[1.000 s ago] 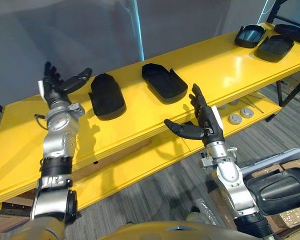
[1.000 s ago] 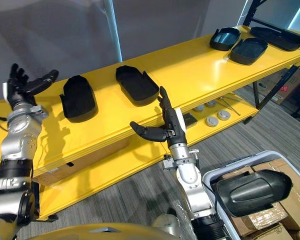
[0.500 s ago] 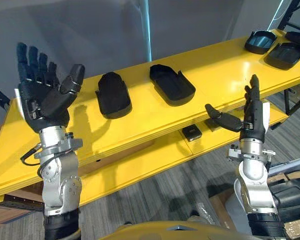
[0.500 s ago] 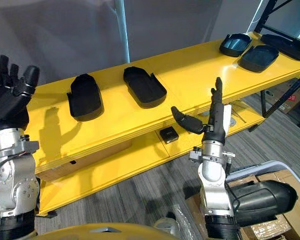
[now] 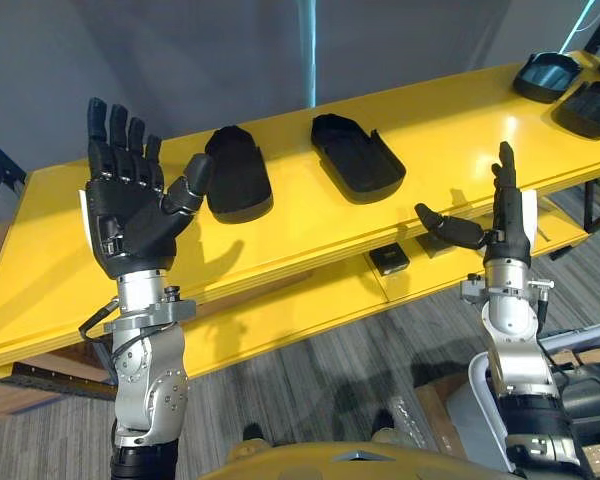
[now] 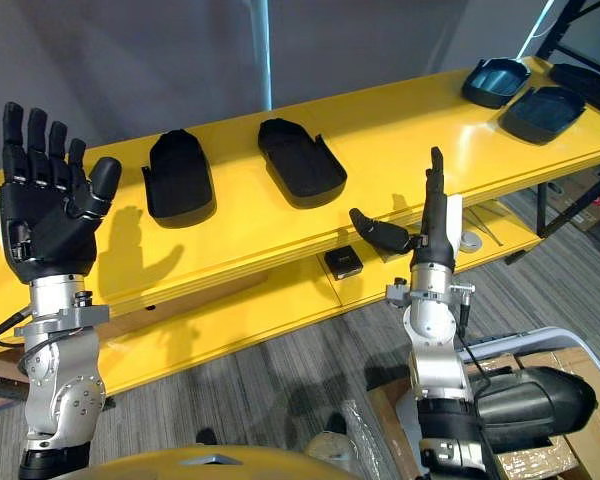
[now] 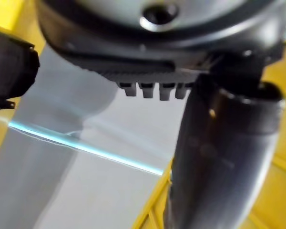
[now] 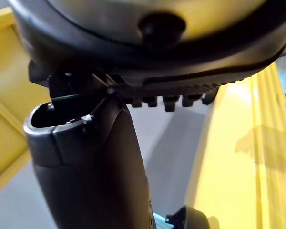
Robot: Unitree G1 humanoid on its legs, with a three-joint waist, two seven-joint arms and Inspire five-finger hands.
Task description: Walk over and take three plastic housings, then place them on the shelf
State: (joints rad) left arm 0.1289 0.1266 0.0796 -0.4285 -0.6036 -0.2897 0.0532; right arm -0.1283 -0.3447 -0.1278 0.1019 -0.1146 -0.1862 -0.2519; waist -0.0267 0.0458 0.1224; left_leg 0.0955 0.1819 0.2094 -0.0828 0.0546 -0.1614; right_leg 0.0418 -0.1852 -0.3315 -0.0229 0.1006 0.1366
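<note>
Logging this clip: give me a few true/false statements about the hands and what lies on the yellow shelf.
The left hand is shut on a housing. False: it is open and holds nothing.
The right hand is open, with straight fingers. True.
The rounded housing and the hollow housing both lie on the top board of the yellow shelf. True.
The small black box sits on the top board. False: it lies on the lower board.
</note>
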